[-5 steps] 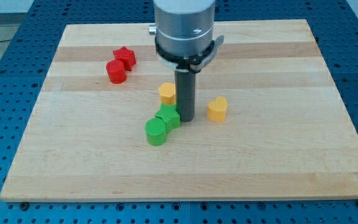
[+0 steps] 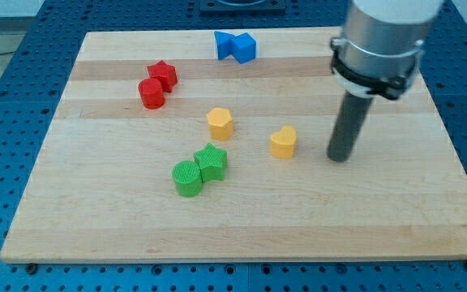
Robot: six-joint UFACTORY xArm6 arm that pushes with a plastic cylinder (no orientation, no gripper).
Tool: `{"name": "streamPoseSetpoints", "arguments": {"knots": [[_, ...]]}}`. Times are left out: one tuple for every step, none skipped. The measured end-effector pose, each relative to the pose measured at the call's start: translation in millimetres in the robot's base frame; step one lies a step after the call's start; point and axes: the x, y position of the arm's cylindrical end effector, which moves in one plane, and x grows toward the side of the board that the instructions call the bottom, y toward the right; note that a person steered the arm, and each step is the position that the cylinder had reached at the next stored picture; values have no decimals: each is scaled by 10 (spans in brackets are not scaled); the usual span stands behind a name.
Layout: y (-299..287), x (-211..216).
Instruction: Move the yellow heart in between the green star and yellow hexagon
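My tip (image 2: 340, 157) stands at 3 o'clock of the yellow heart (image 2: 283, 142), bare board between; bare board also separates the heart from the yellow hexagon (image 2: 220, 122) and green star (image 2: 212, 161).

arm housing (image 2: 383, 32): cut off by the view's top edge
blue blocks (image 2: 235, 45): two touching, exact shapes unclear
table surround (image 2: 6, 49): cropped at all edges

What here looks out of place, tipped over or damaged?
Nothing stands out. All blocks sit flat on the board: yellow heart, yellow hexagon, green star touching the green cylinder, two red blocks, two blue ones. My tip is right of the heart, apart.
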Motion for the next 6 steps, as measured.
{"name": "streamPoseSetpoints", "arguments": {"knots": [[-423, -33], [-888, -37], [-1310, -133], [-1486, -215], [-1255, -215], [-893, -265]]}}
